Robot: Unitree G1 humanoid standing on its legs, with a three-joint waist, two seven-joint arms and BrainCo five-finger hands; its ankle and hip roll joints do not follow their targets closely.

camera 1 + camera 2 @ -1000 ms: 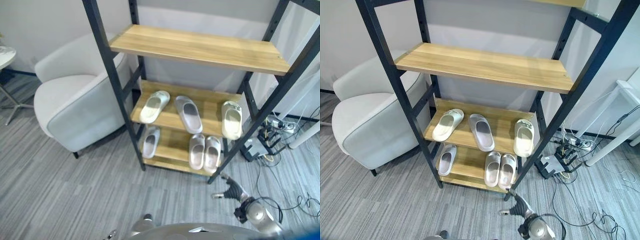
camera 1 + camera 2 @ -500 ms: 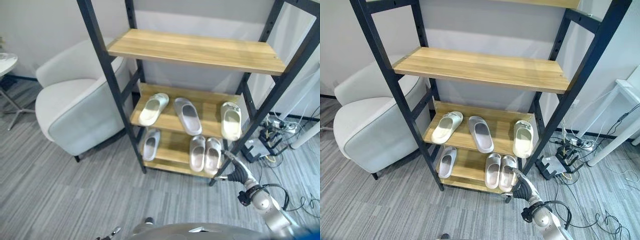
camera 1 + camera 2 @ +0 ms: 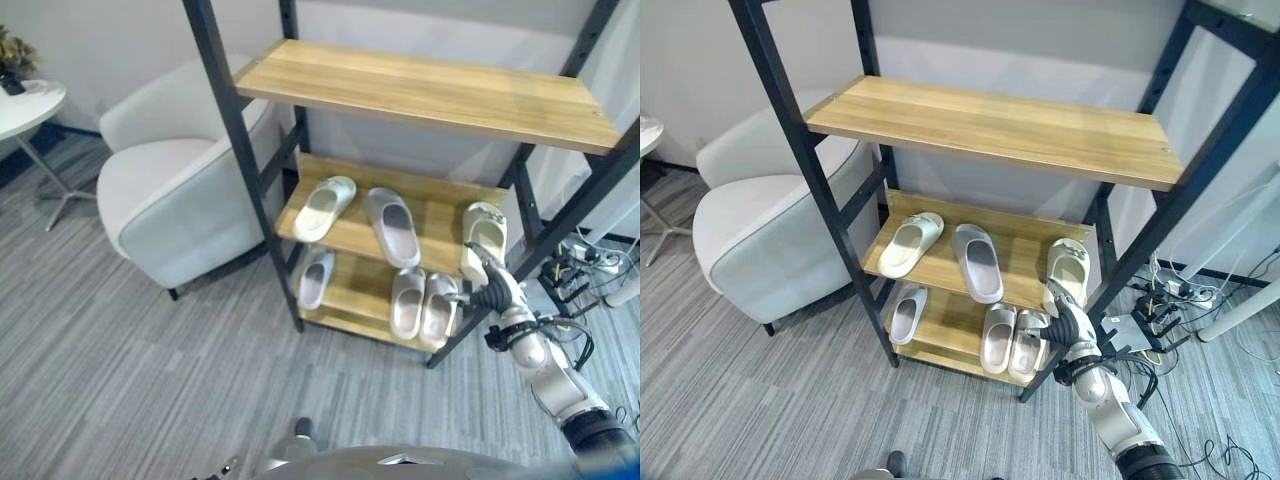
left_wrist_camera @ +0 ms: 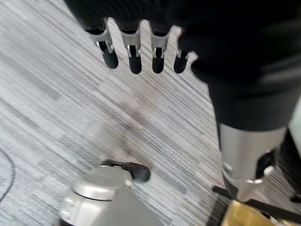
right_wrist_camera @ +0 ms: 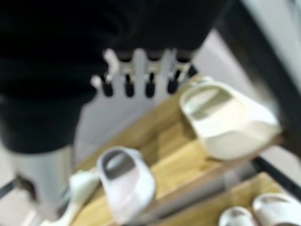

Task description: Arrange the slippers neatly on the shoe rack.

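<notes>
Hovering loose-fingered, the right hand [image 3: 1064, 318] nears a cream slipper [image 3: 1067, 266] on the rack [image 3: 1005, 128].

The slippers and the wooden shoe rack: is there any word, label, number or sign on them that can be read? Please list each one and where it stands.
No readable text in any view.
Cream slipper at the right end of the middle shelf: a small mark on its strap, too small to read.
Other slippers and the black-framed wooden shoe rack: no print visible.
Right hand, by that slipper: no markings visible.
</notes>
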